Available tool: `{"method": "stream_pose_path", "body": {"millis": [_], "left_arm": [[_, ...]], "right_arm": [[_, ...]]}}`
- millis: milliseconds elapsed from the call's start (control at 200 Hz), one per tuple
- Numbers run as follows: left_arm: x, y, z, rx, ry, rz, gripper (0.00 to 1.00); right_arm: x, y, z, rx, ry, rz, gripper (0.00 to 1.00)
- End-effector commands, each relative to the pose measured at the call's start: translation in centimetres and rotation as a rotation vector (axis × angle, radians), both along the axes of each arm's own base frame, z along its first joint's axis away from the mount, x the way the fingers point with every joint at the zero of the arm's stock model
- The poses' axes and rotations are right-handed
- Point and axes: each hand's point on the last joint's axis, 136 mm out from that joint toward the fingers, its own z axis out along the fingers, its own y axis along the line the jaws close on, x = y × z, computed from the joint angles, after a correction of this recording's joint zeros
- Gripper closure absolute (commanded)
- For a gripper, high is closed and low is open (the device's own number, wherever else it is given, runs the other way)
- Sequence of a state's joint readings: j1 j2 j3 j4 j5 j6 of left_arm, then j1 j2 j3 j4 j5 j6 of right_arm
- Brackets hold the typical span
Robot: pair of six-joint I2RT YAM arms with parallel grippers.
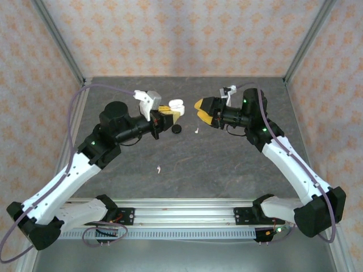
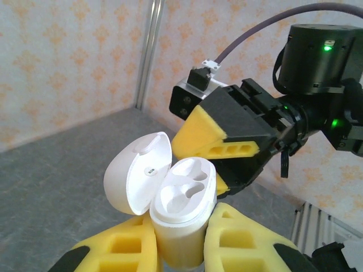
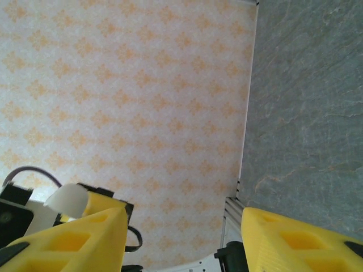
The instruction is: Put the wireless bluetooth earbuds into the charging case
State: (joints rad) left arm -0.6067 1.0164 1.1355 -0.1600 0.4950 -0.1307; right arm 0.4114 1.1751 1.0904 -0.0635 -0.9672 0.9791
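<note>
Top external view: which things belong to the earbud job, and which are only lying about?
Job:
open white charging case, in left hand
white earbud on table
right hand

Lying about:
small black object, identity unclear
purple cables

The left arm and right arm bend inward above the table, their grippers facing each other close together. The left gripper clamps the open white charging case. The right gripper has its fingers spread apart.

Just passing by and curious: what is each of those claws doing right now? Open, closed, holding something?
Left gripper: closed on the white charging case, whose lid is flipped open.
Right gripper: open, holding nothing.
</note>
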Motion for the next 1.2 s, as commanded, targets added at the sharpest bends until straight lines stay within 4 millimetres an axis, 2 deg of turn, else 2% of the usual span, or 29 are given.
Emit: {"method": "stream_pose_path", "body": {"millis": [0,125,180,295,400,535,661,881,1071,1196], "left_arm": [[-0.2,1.7,-1.7,0.12,-0.034,0.058,1.0],[-1.1,3.4,-3.3,0.23,-0.018,0.091,1.0],[-1.5,4.3,-3.9,0.272,-0.013,0.109,1.0],[-2.4,6.6,-5.2,0.348,0.003,0.178,1.0],[-3.2,8.6,-6.0,0.396,0.01,0.233,1.0],[-4.5,10.4,-6.7,0.413,0.006,0.275,1.0],[-5.5,11.7,-7.1,0.395,-0.002,0.309,1.0],[-6.9,13.2,-8.2,0.368,0.014,0.341,1.0],[-7.4,13.6,-8.9,0.346,0.027,0.351,1.0],[-7.6,13.7,-9.0,0.346,0.03,0.351,1.0]], "right_arm": [[-0.2,-0.4,-0.9,-0.054,-0.019,-0.025,0.46],[-2.1,0.1,-5.8,-0.327,-0.02,0.007,0.48],[-2.7,1.1,-8.9,-0.447,0.017,0.057,0.51],[-4.4,3.7,-14.0,-0.579,0.119,0.17,0.55],[-6.0,6.0,-17.5,-0.712,0.153,0.29,0.57],[-8.2,8.0,-21.5,-0.864,0.192,0.446,0.59],[-9.9,9.7,-24.0,-0.96,0.205,0.553,0.6],[-11.6,12.1,-26.9,-1.101,0.203,0.654,0.6],[-10.5,13.1,-28.9,-1.18,0.238,0.595,0.6],[-9.5,14.2,-29.3,-1.191,0.237,0.57,0.58]]}}
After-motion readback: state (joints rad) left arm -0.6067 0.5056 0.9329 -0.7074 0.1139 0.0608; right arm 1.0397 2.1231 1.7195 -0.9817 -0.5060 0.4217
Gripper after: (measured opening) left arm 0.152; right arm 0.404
